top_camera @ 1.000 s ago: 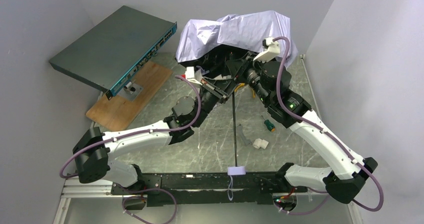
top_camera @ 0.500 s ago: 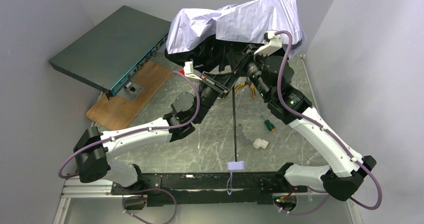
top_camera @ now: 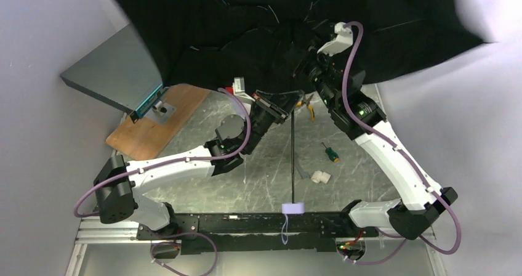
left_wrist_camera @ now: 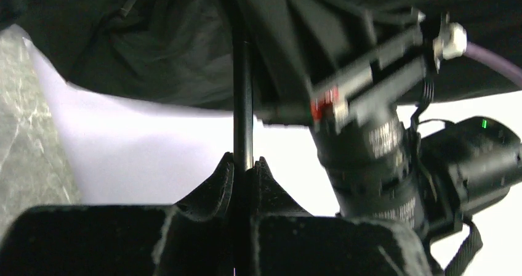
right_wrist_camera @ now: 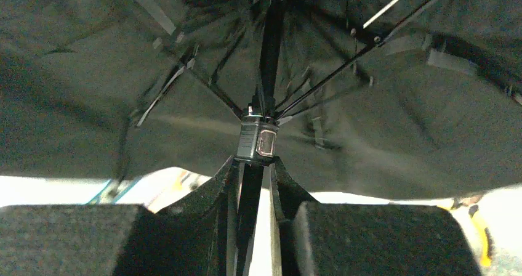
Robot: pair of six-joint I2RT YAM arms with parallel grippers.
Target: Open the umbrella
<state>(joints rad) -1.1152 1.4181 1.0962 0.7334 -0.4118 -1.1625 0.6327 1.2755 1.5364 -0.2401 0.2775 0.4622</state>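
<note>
Probably a robotics lab, white booth walls (top_camera: pixel 37 134), rack switch (top_camera: pixel 104 73), screwdriver (top_camera: pixel 332 154)

Soft, even overhead room light; table (top_camera: pixel 265 177) and walls bright, no hard shadows. Umbrella (top_camera: pixel 234 36) underside near-black, its top-right rim smeared by motion blur. Both wrist views dim and backlit, background blown white, the near foreground out of focus.

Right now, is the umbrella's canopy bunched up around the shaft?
No, the umbrella canopy is spread wide, its ribs fanned out from the shaft just above the right end effector.
</note>
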